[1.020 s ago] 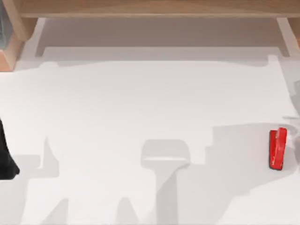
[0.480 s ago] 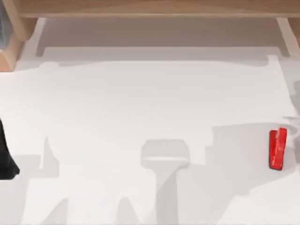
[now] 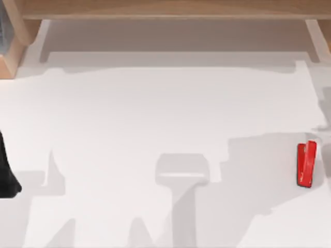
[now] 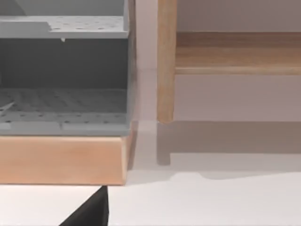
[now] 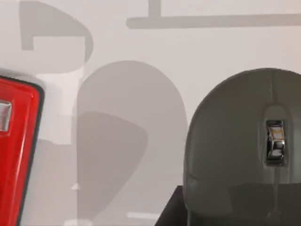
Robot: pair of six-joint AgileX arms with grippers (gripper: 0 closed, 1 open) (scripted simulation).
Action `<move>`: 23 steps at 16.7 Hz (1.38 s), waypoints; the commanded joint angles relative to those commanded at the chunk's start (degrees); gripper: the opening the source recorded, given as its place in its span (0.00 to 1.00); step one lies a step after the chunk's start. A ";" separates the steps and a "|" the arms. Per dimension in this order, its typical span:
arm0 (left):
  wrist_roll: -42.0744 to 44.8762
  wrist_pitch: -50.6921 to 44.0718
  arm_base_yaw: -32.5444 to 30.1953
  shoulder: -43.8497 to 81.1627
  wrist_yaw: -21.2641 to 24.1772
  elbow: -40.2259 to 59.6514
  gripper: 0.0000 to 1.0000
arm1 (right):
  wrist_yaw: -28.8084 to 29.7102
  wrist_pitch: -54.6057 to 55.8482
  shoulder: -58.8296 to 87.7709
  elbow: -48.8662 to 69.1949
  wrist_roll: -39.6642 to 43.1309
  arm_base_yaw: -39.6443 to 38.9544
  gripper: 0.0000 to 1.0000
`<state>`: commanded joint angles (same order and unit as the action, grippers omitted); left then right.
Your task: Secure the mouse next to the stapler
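Top view: white table, red stapler near its right edge, left arm parked at the left edge.

Largest is the table, white and crossed by grey shadows, with a wooden shelf frame along its far side and a grey perforated rack on a wooden base in the left wrist view. Next, the dark grey mouse with a chrome scroll wheel is held by the right gripper above the table in the right wrist view, near the stapler but apart from it, bare table between them. Whether the left gripper's fingers are open or closed, I cannot tell.
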<state>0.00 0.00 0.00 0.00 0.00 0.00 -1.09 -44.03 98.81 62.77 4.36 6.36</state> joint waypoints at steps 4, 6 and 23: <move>0.00 0.00 0.00 0.00 0.00 0.00 1.00 | -0.02 0.82 -0.17 0.32 -0.05 -0.10 0.00; 0.00 0.00 0.00 0.00 0.00 0.00 1.00 | -0.02 1.18 -0.09 0.31 -0.05 -0.16 0.00; 0.00 0.00 0.00 0.00 0.00 0.00 1.00 | 0.02 1.87 3.15 -2.76 -0.01 -0.22 0.15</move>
<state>0.00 0.00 0.00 0.00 0.00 0.00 -1.07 -42.16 101.96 60.00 4.36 6.14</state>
